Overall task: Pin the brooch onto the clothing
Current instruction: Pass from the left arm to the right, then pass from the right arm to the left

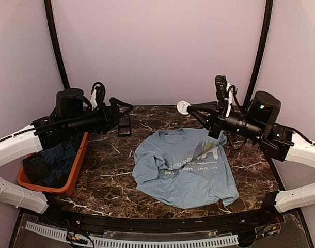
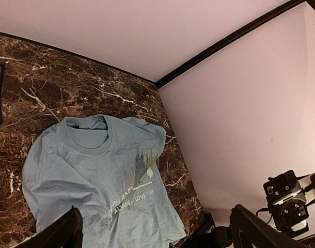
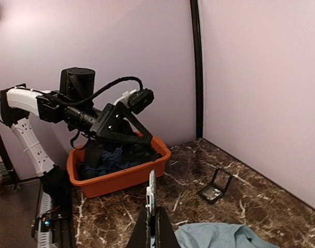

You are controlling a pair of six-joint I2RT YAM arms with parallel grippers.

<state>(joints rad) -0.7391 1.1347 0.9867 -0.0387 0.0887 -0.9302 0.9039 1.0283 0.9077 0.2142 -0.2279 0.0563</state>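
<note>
Top external: right gripper point(image 1: 188, 108) is pinched shut on the brooch point(image 1: 183, 107), thin rim only. Left gripper point(image 1: 124, 109) is spread wide and empty over the far edge, left of centre.

Risks for you: the rim grip may let the disc twist or drop on descent, and the loose, wrinkled shirt point(image 1: 184, 166) may bunch under the push.

The brooch hangs over the far edge, right of centre, beyond the collar and well apart from the fabric. The shirt lies mid-table toward the near edge.
</note>
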